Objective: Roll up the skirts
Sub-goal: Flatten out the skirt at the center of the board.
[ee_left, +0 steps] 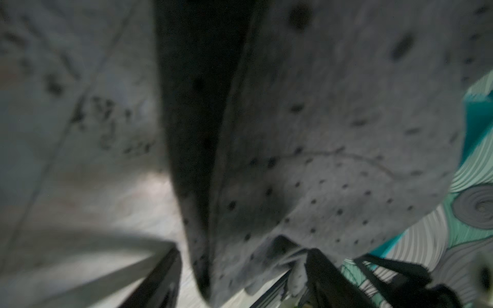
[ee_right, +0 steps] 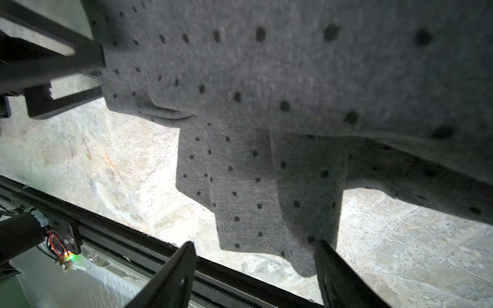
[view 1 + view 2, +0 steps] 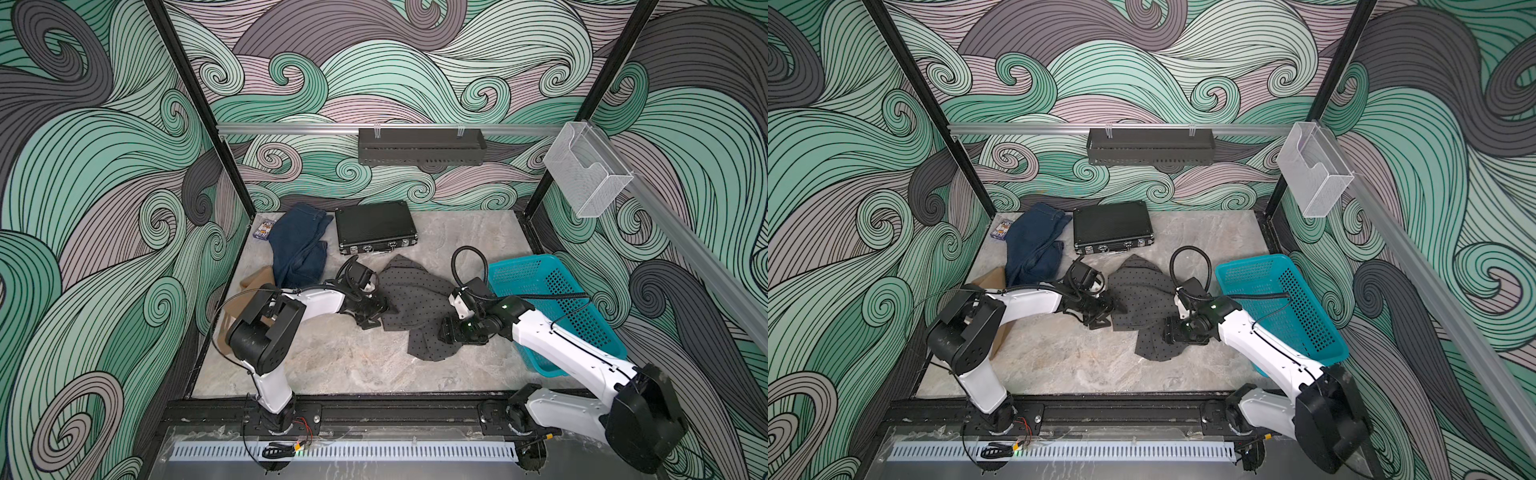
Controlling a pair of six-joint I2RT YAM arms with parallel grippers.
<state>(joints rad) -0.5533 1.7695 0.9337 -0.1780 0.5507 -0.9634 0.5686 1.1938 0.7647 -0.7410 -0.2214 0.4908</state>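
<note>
I find the dotted grey skirt (image 3: 409, 299) crumpled at frame centre in both top views, judge it soft, light and limp, best pinched along an edge, with left gripper (image 1: 242, 249) and right gripper (image 2: 254, 244) spread, clamping nothing.

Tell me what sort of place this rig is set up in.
Most likely an enclosed robot test cell, not a home: swirl-printed wall panels between black frame posts, a left arm and right arm bolted to a base rail, and a stone-look tabletop.
</note>
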